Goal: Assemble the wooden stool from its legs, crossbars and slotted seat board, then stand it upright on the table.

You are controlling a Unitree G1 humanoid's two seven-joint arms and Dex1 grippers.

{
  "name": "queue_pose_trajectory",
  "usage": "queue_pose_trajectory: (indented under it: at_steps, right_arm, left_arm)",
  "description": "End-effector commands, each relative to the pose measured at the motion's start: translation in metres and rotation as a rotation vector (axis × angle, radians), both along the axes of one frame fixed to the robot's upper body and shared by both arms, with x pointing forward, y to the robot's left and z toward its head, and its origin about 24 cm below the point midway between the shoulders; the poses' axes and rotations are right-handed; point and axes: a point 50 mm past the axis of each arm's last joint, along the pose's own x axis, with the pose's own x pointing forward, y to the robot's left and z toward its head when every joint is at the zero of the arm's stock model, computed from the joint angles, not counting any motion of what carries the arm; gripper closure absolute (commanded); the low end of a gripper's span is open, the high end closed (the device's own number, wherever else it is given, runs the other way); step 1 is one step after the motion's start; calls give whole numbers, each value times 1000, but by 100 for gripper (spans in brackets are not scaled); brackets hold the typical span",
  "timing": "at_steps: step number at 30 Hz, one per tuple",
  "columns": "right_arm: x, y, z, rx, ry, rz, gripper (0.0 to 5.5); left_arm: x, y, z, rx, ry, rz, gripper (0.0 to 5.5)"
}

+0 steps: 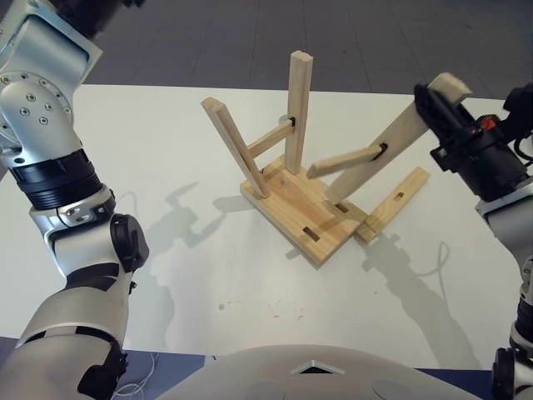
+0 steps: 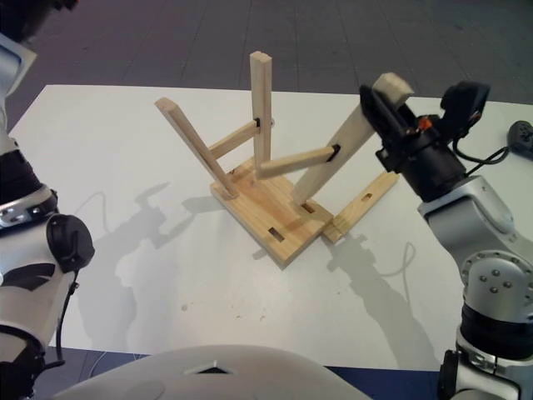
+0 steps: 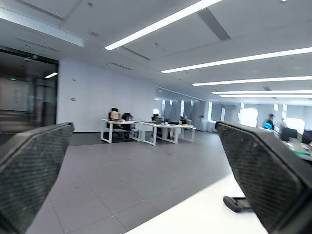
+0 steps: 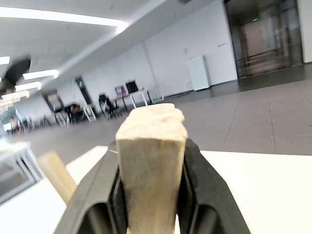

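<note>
Open office with a white table [image 1: 191, 275] on a grey floor.
The floor [image 3: 107, 190] is laid in large grey tiles that run back to a white wall [image 3: 97, 97]. Long light strips [image 3: 161, 23] cross the pale ceiling at a slant. A row of white desks [image 3: 146, 131] stands before the wall, with bright windows [image 3: 246, 116] farther along. Elsewhere a dark doorway [image 4: 263, 36] opens beside a white cabinet [image 4: 199, 72], and chairs [image 4: 105, 105] stand near more desks.
</note>
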Motion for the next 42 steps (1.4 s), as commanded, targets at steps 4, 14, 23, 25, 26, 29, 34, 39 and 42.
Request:
queue_pose_trajectory:
  at_steps: [4, 14, 23, 25, 26, 29, 34, 39, 42]
  right_arm:
    - [2, -4, -5, -66, -33, 45, 447]
    - [-2, 0, -31, -151, 98, 212, 447]
    - [-11, 13, -49, -112, 154, 160, 447]
    - [-9, 16, -43, -77, 119, 140, 447]
    - [-7, 16, -38, -56, 94, 131, 447]
    - [-3, 15, -22, -35, 32, 129, 447]
    - [1, 14, -14, -33, 19, 132, 447]
    - [-1, 17, -23, -18, 42, 106, 447]
    - [-2, 21, -23, 41, 41, 83, 447]
  left_arm:
    - [4, -5, -12, -7, 49, 5, 10]
    - [12, -16, -28, -1, 109, -39, 10]
    - [9, -30, -41, 11, 144, -82, 10]
    - [9, -34, -45, 11, 156, -93, 10]
    - [9, -35, -46, 9, 160, -96, 10]
    - [8, -37, -51, 6, 174, -104, 10]
    - [7, -37, -53, 0, 182, -104, 10]
    - [7, -38, -54, 2, 184, -103, 10]
    - [7, -38, -56, 2, 190, -103, 10]
